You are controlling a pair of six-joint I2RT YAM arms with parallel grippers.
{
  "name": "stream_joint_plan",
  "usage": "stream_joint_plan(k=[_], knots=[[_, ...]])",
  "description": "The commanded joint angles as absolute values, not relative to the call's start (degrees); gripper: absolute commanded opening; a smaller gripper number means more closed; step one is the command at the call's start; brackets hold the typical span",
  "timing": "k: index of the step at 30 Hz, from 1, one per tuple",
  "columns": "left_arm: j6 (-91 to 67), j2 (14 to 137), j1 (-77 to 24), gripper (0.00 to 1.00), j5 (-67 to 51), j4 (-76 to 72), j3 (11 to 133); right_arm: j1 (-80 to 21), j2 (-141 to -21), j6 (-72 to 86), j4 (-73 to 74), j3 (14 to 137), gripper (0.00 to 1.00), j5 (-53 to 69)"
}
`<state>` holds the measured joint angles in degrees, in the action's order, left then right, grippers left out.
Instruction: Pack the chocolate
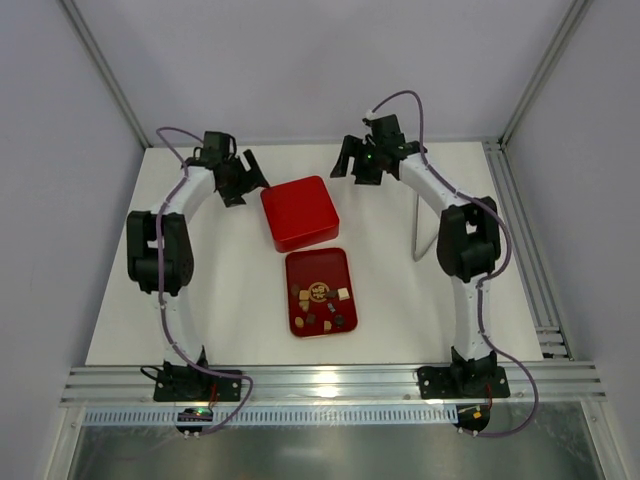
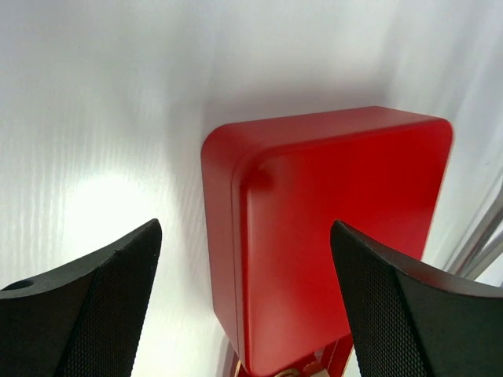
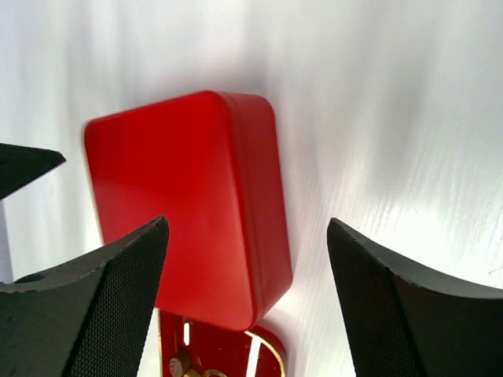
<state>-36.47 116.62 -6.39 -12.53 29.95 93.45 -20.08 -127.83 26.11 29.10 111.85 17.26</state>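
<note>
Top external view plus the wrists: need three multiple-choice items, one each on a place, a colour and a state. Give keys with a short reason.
1. Where is the red lid relative to the tray holding the chocolates?
A. Beyond it, toward the far edge of the table
B. Nearer the arm bases than it
C. On top of it, covering it

2. What colour is the tray?
A. Blue
B. White
C. Red

3. What state is the left claw in?
A. Shut on the lid
B. Open, holding nothing
C. Shut on a chocolate

Key:
1 A: in the top view the lid lies past the tray, and the tray is uncovered.
2 C: the tray's floor and rim are red.
3 B: the left wrist view shows the claw spread wide, with the lid ahead of it and untouched.
</note>
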Motion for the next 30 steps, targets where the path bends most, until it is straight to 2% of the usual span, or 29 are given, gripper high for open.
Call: stream_joint_plan(k=[1, 10, 17, 23, 30], knots=[[-34.2, 107.9, -6.1, 0.86, -11.6, 32.3, 94.3, -20.2, -117.0, 26.7, 21.4, 107.8, 0.83, 17.2], [-32.2, 91.4, -6.9, 0.86, -14.4, 32.0, 82.4, -20.3, -94.7, 28.4, 11.5, 84.5, 0.86, 15.8], [-30.3, 73.9, -9.4, 0.87, -14.7, 31.8, 71.3, -20.3, -77.0, 27.4, 8.6, 65.1, 0.89, 12.5], [-30.4, 64.5, -10.6, 0.88, -14.3, 32.3, 64.6, -20.3, -63.3, 26.3, 10.8, 55.2, 0.91, 7.7], [-29.9, 59.9, -10.6, 0.88, -14.4, 34.2, 62.4, -20.3, -55.2, 25.8, 12.8, 52.0, 0.93, 5.3]])
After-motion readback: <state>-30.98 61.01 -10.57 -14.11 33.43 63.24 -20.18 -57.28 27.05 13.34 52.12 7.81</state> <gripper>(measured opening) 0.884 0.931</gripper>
